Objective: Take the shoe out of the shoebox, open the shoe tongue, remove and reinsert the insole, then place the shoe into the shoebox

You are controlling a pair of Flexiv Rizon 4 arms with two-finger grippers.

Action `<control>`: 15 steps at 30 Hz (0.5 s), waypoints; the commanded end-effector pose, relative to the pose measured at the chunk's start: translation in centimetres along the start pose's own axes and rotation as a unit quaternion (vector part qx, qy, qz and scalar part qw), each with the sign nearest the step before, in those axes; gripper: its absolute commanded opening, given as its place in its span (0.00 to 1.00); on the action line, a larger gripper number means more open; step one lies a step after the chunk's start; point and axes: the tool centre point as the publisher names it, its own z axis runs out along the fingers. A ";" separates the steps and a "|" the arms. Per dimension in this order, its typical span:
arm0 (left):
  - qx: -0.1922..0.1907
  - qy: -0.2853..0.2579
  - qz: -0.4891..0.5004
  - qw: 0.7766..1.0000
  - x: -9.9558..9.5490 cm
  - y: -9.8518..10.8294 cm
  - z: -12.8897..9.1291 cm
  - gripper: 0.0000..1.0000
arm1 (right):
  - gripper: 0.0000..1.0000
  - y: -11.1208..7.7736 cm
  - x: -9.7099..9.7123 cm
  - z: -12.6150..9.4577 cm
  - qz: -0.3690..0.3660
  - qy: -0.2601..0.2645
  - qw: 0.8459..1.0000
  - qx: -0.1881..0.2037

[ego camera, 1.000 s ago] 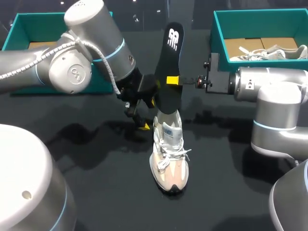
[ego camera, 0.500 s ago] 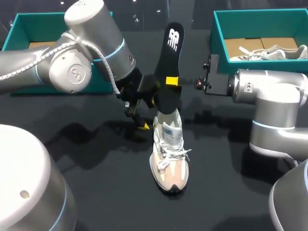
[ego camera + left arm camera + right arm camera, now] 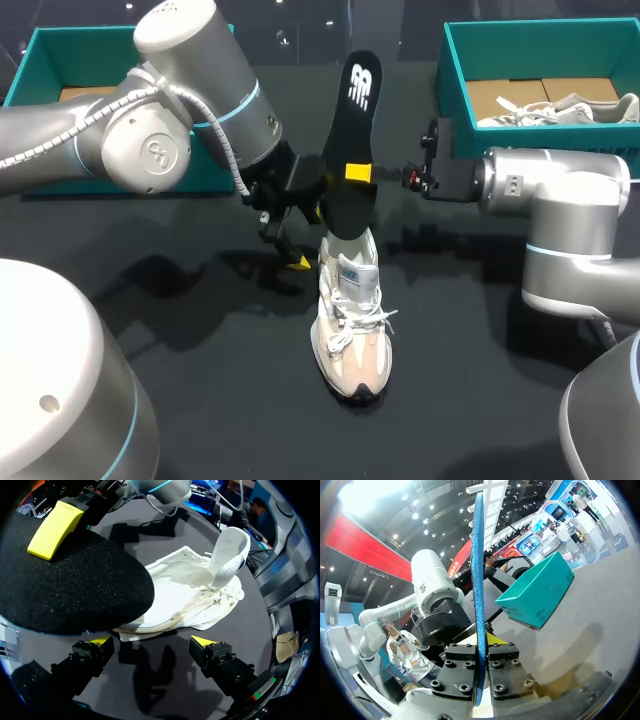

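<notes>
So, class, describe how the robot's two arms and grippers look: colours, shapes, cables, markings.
The left arm and right arm are silver-grey, rounded cylindrical links with light-blue joint rings. A ribbed grey cable runs along the left arm; its joint cap bears a round emblem. The left gripper and right gripper are black, blocky, yellow-tipped.

A white-beige shoe [image 3: 351,320] is stood at the counter's middle, a black insole [image 3: 350,140] held upright over its heel; a teal shoebox [image 3: 540,50] is set at the far-right corner.
</notes>
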 end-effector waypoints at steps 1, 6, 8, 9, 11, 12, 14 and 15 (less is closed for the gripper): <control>-0.001 -0.001 0.001 1.000 0.1 0.1 -0.1 1.00 | 0.00 -0.1 -0.9 0.1 -0.002 0.027 1.000 0.006; -0.001 -0.001 0.001 1.000 0.1 0.1 -0.1 1.00 | 0.00 -0.2 -1.0 -0.3 -0.003 0.040 0.999 0.012; -0.001 -0.001 0.001 1.000 0.1 0.1 -0.1 1.00 | 0.00 -0.2 -0.9 -0.3 -0.003 0.043 0.999 0.015; -0.001 -0.001 0.001 1.000 0.1 0.1 -0.1 1.00 | 0.00 -0.3 -0.9 -0.3 -0.003 0.044 0.999 0.017; -0.001 -0.001 0.001 1.000 0.1 0.1 -0.1 1.00 | 0.00 -0.4 -0.9 -0.3 -0.005 0.047 0.999 0.022; -0.001 -0.001 0.001 1.000 0.1 0.1 -0.1 1.00 | 0.00 -0.5 -0.9 -0.3 -0.007 0.048 0.999 0.025; -0.001 -0.001 0.001 1.000 0.1 0.1 -0.1 1.00 | 0.00 -0.7 -0.8 -0.2 -0.008 0.049 0.998 0.028; -0.001 -0.001 0.001 1.000 0.1 0.1 -0.1 1.00 | 0.00 -0.8 -0.8 -0.2 -0.009 0.050 0.998 0.030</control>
